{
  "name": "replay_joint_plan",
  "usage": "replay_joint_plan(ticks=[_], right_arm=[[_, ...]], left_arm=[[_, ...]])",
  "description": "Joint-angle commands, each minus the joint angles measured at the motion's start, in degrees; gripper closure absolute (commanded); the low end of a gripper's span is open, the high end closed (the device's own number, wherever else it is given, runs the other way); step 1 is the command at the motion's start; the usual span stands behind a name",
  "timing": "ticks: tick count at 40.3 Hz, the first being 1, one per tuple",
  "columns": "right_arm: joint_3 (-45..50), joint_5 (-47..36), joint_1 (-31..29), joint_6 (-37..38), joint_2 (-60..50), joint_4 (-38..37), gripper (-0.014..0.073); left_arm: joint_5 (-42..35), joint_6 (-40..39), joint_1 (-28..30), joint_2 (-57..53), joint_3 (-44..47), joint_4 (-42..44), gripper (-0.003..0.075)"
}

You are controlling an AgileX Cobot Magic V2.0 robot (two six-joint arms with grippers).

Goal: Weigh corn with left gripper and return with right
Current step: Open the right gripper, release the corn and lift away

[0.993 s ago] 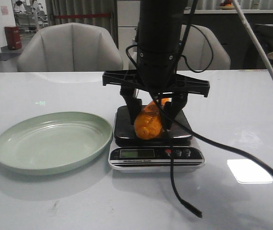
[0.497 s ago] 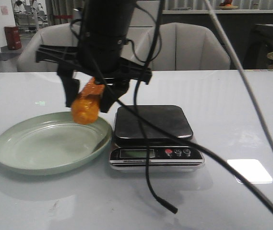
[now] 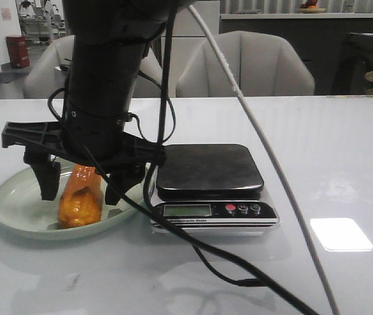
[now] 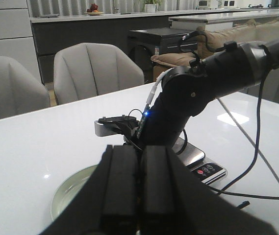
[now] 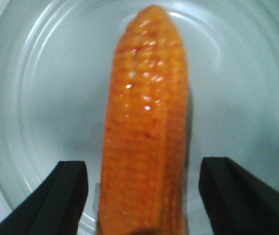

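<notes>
The orange-yellow corn [image 3: 81,197] lies in the pale green plate [image 3: 16,203], left of the scale [image 3: 209,169]. My right gripper [image 3: 81,193] stands straight over it, open, one finger on each side. In the right wrist view the corn [image 5: 146,127] runs lengthwise between the fingers [image 5: 73,181], with a gap on both sides, resting on the plate [image 5: 26,98]. My left gripper [image 4: 140,149] is shut with nothing in it, held high and back from the plate [image 4: 70,188]. It does not show in the front view.
The scale's black platform is bare, and its display and buttons [image 3: 238,209] face the front. Black and white cables [image 3: 238,282] trail from the right arm [image 4: 193,98] across the table in front of the scale. Grey chairs [image 3: 245,62] stand behind the table.
My right gripper lifted the corn off the scale, carried it left and down into the plate, and opened. The corn now rests on the plate.
</notes>
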Motion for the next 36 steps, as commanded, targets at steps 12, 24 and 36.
replay_joint_plan(ticks=[12, 24, 36], right_arm=[[-5.42, 4.12, -2.29, -9.35, -9.00, -0.46, -0.0002], [-2.99, 15.11, -8.54, -25.05, -18.70, -0.46, -0.0002], [15.42, 11.18, -15.31, -31.67, -34.01, -0.14, -0.0002]], left_arm=[[-4.60, -0.22, 0.00, -0.41, -1.33, 0.24, 0.0599], [-4.60, -0.22, 0.00, -0.41, -1.33, 0.24, 0.0599], [-4.60, -0.22, 0.00, -0.41, -1.33, 0.24, 0.0599]])
